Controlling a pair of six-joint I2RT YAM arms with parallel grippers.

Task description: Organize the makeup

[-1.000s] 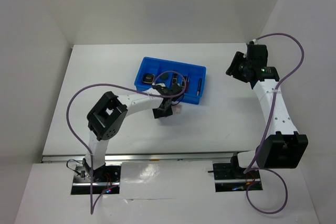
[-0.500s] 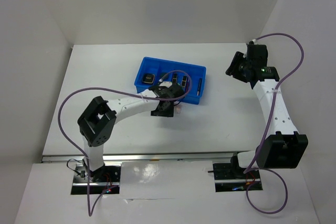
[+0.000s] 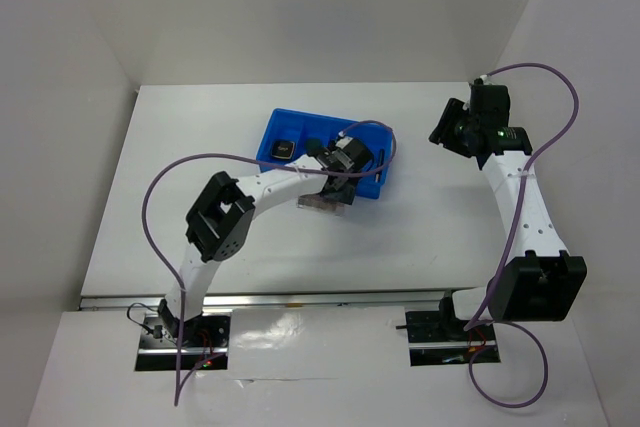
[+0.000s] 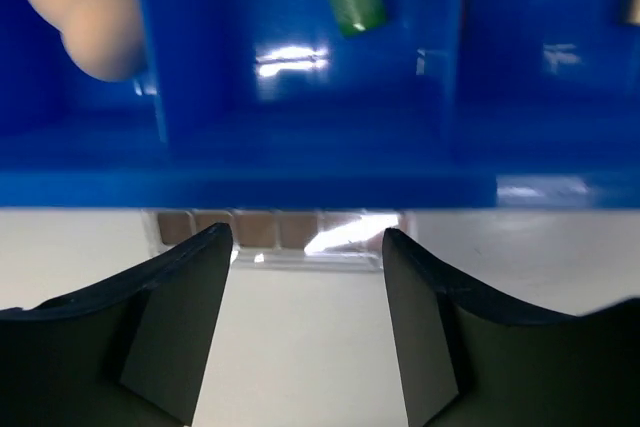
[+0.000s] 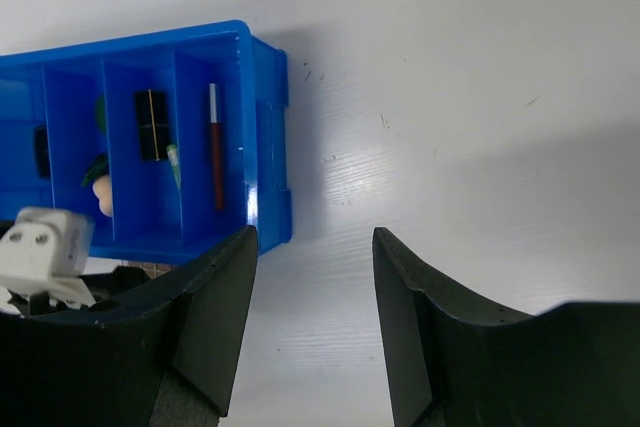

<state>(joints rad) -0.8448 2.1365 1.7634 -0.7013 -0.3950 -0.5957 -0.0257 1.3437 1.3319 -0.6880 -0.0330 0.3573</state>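
One palette [image 4: 285,234] beside tray [image 5: 266,177]; one pencil [image 5: 215,147], one sponge [image 4: 85,7] inside.

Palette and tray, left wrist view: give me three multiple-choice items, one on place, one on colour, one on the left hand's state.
1. Where is the palette relative to the tray?
A) inside a compartment
B) on the table, just outside the tray's near wall
C) on top of the tray's rim

2. What colour is the tray?
A) blue
B) red
C) white

3. What state is the left hand in?
A) shut on the palette
B) shut on the tray's wall
C) open, holding nothing

Answers:
1 B: the palette lies flat on the white surface below the tray's wall.
2 A: the walls and floor are blue in every view.
3 C: the fingers stand wide apart, with the palette beyond their tips.
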